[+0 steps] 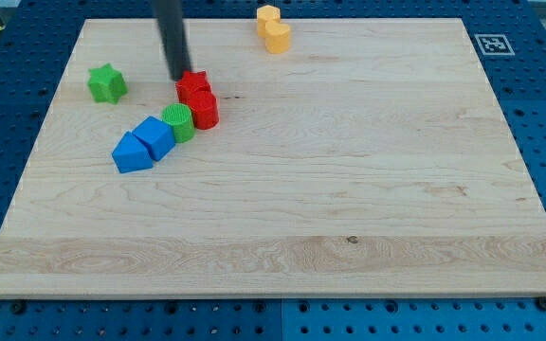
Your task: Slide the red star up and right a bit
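The red star lies in the upper left part of the wooden board. My tip stands at the star's left edge, touching or nearly touching it. A red cylinder sits directly below the star, against it. A green cylinder touches the red cylinder's lower left side.
Two blue blocks lie side by side at the lower left of the green cylinder. A green star lies near the board's left edge. Two yellow blocks sit at the board's top edge.
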